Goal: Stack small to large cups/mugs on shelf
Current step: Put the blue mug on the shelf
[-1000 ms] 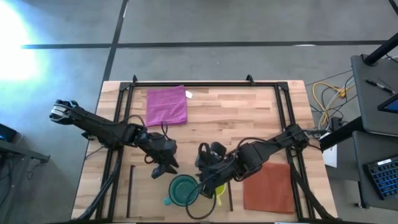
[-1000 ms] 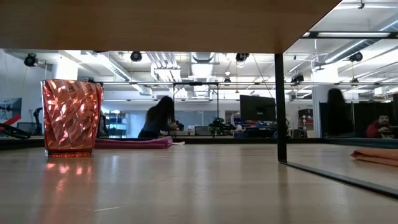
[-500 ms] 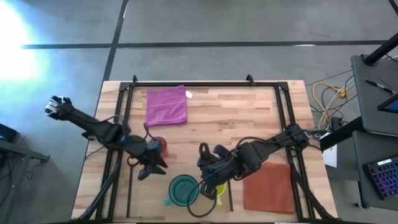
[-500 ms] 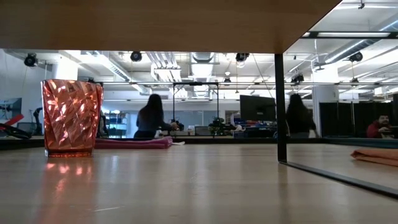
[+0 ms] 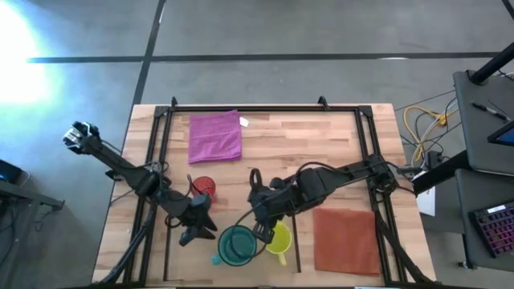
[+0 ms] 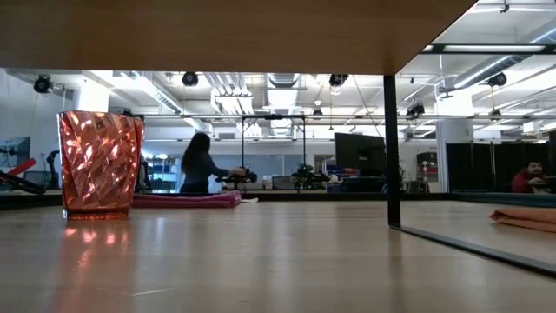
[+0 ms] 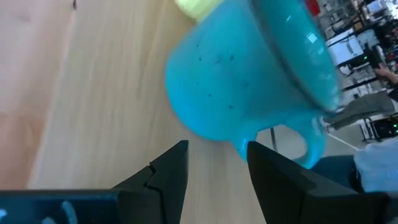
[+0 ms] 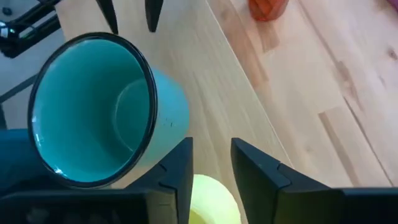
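Note:
A teal mug [image 5: 238, 245] with a handle [image 7: 309, 144] and a yellow mug [image 5: 279, 238] stand side by side near the table's front edge. They are on the shelf patch [image 5: 189, 269], between two black strips. A red-orange cup [image 5: 203, 187] stands farther back and also shows in the low view [image 6: 100, 165]. My left gripper [image 5: 206, 234] is open at the teal mug's left side, its fingers [image 7: 168, 174] just short of the mug [image 7: 249, 81]. My right gripper [image 5: 259, 230] is open above the gap between the two mugs. The yellow mug [image 8: 214, 199] shows low between its fingers.
A magenta cloth [image 5: 214, 136] lies at the far left of the table. A rust-brown mat [image 5: 345, 239] lies at the near right. Black frame rails [image 5: 365, 152] run along the table's sides. The black strips [image 5: 169, 245] lie flat on the wood.
My left gripper has drawn back toward the table's near-left, uncovering the red-orange cup, and now stands beside the teal mug. My right gripper has turned a little by the yellow mug, more of which now shows. Both mugs have stayed in place.

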Controlling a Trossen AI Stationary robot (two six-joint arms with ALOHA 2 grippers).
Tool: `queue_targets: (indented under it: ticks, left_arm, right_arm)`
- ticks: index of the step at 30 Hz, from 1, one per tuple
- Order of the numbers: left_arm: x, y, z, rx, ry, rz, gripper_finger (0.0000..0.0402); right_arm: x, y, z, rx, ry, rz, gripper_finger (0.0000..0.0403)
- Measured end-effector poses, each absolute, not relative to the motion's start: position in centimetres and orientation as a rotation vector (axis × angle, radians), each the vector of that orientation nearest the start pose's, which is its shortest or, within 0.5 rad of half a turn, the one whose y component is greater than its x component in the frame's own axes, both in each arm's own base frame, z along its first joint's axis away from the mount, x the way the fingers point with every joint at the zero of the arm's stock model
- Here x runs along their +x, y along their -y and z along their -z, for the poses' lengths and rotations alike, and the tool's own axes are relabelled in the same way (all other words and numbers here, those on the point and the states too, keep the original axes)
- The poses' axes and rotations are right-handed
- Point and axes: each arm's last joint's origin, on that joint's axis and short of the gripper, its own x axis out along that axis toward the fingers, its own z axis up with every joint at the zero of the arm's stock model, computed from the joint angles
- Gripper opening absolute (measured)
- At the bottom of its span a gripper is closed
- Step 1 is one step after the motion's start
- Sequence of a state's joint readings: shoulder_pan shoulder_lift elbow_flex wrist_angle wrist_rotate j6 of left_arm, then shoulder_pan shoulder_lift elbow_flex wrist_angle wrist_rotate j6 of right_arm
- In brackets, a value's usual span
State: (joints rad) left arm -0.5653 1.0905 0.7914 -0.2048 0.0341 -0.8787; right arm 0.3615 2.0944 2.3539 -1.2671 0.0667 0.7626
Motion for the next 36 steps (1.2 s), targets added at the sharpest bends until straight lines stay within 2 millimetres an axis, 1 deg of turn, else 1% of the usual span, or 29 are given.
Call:
queue_targets:
  ticks: [4, 8, 15, 21, 24, 32, 36]
  left_arm:
    - [20.2, 13.8, -26.7, -0.690, -0.742, 0.342, 0.0151]
    - [20.3, 14.4, -26.2, -0.677, -0.765, 0.349, 0.0151]
    - [19.7, 15.1, -26.6, -0.703, -0.737, 0.343, 0.0151]
    - [20.1, 15.7, -26.9, -0.731, -0.659, 0.344, 0.0151]
    - [20.5, 16.0, -26.9, -0.739, -0.619, 0.352, 0.0151]
    - [21.6, 16.9, -26.0, -0.746, -0.604, 0.359, 0.0151]
    - [21.9, 17.0, -25.7, -0.742, -0.610, 0.357, 0.0151]
  right_arm:
    - [40.3, -15.0, -36.3, 0.489, -1.076, 0.073, 0.0098]
    - [40.6, -15.3, -35.6, 0.482, -1.101, 0.055, 0.0107]
    - [40.9, -15.3, -35.8, 0.490, -1.077, 0.032, 0.0137]
    - [41.1, -15.2, -35.7, 0.487, -1.071, 0.014, 0.0139]
    - [41.4, -15.0, -35.8, 0.485, -1.052, 0.005, 0.0137]
    - [42.0, -13.8, -35.9, 0.505, -1.029, 0.013, 0.0139]
    - [42.1, -13.4, -35.9, 0.502, -1.026, 0.016, 0.0141]
